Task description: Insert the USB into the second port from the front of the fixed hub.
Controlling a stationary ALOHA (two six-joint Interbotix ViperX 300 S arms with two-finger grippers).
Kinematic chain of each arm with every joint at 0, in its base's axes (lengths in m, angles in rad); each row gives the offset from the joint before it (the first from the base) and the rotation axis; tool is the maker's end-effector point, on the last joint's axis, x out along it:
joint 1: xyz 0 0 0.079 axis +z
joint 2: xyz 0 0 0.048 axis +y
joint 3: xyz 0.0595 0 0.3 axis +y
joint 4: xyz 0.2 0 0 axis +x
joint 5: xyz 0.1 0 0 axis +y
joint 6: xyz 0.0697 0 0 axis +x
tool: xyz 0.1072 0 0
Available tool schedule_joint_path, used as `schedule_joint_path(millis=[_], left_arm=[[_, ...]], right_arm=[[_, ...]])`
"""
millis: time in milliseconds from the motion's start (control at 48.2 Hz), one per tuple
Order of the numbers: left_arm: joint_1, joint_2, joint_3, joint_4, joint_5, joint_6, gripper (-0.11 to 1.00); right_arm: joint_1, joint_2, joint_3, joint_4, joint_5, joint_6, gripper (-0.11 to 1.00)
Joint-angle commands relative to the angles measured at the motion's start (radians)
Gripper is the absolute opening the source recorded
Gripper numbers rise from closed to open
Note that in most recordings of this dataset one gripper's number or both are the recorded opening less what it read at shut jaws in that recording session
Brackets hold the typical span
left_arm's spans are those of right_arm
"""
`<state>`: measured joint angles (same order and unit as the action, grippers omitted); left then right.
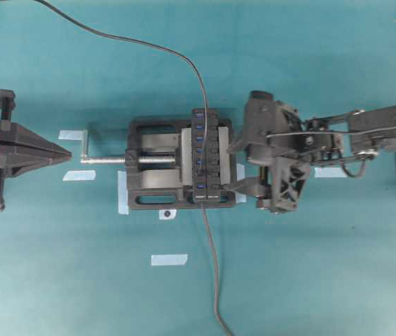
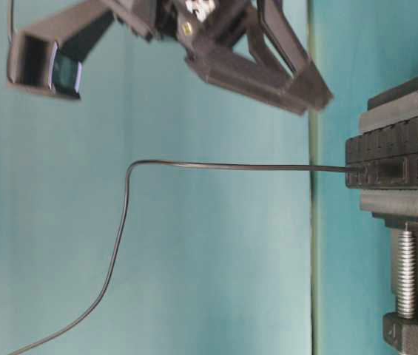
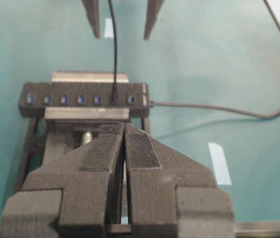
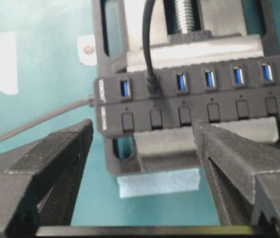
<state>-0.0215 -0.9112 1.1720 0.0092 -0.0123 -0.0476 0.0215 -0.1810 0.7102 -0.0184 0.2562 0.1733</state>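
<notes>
Right gripper (image 4: 142,148) hangs spread wide and empty, nearest the camera. Beyond it at twelve o'clock, the USB (image 4: 153,85) sits plugged into the hub (image 4: 199,94), second port from its cabled end. Left gripper (image 3: 125,148) is clenched on nothing.

The black USB plug (image 4: 153,87) stands seated in the second port from the labelled end of the long black hub (image 4: 214,106), its thin dark cable rising away; the hub lies clamped level, its other blue ports open
</notes>
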Motion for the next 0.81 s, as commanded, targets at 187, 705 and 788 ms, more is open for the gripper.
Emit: schedule_joint_path(millis=[187,705,788], left_arm=[[0.002,0.003,-0.020,0.002,-0.005,-0.003,0.00],[0.002,0.003,-0.020,0.002,-0.005,-0.005,0.00],[0.002,0.002,-0.020,0.002,-0.005,-0.005,0.00]], right_arm=[[0.000,-0.092,0.035,0.000,-0.014,0.006,0.87],[0.000,-0.178,0.129,0.000,-0.150,0.008,0.87],[0.000,-0.176,0.129,0.000,-0.152,0.006,0.87]])
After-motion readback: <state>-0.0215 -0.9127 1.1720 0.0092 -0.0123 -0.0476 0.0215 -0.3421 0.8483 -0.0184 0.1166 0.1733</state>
